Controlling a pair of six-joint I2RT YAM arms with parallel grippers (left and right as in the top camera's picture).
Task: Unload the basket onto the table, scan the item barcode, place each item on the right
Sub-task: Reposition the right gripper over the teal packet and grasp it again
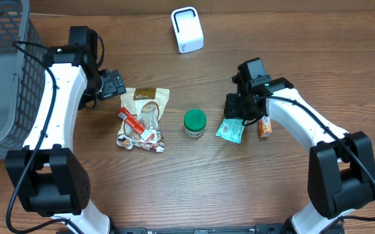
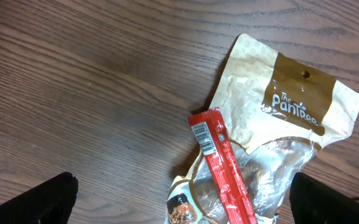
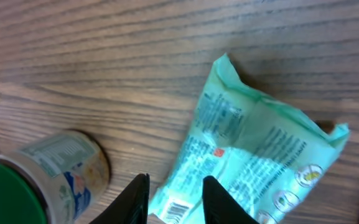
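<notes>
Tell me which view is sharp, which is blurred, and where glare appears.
Overhead: sharp, evenly lit, only soft shadows. Left wrist: sharp, with glare on the snack pouch at its clear window. Right wrist: soft focus; the green-lidded jar is blurred, and the teal packet has hardly legible print.

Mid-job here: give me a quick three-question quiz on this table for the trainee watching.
1. True or false: the red stick lies on top of the snack bag.
2. What stands between the snack bag and the teal packet? A) a green-lidded jar B) a cup C) a banana
3. Fill in: the left gripper has its jaws ____.
Key: 1 true; 2 A; 3 open.
</notes>
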